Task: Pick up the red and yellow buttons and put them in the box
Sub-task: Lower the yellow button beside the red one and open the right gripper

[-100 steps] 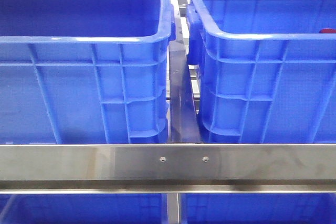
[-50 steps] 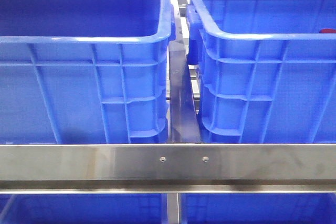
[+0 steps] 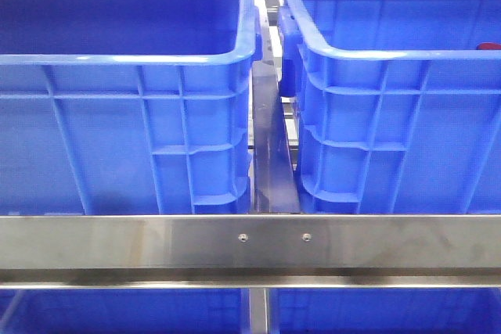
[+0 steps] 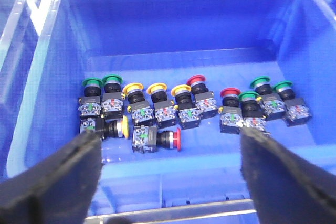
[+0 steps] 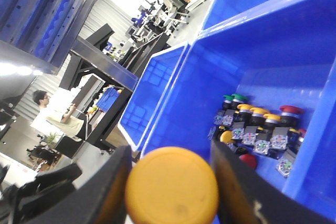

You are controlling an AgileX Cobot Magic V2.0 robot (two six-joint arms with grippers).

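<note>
Right gripper (image 5: 170, 182) is clamped on a yellow button (image 5: 172, 187): the orange-yellow dome sits between the two dark fingers, filling the gap. It is held up in the air, outside and above the supply crate (image 5: 273, 51) that holds the remaining buttons. Left gripper (image 4: 170, 169) is spread wide and holds nothing, hovering over the same supply crate (image 4: 42, 77) with its fingers well apart.

On the crate floor: a row of upright buttons with green, yellow and red caps, plus two lying on their sides in front, one yellow-capped (image 4: 124, 127) and one a red button (image 4: 178, 138).

Front view shows two blue crates side by side, the left box (image 3: 125, 60) and a right one (image 3: 391, 56); no arm is seen there. A speck of red shows at the right edge, too small to identify.

Step, as I judge it: yellow picked, in transport to the box. Next needs the right arm over the empty box, then release. The left arm likely must descend and centre on the tipped red one.
</note>
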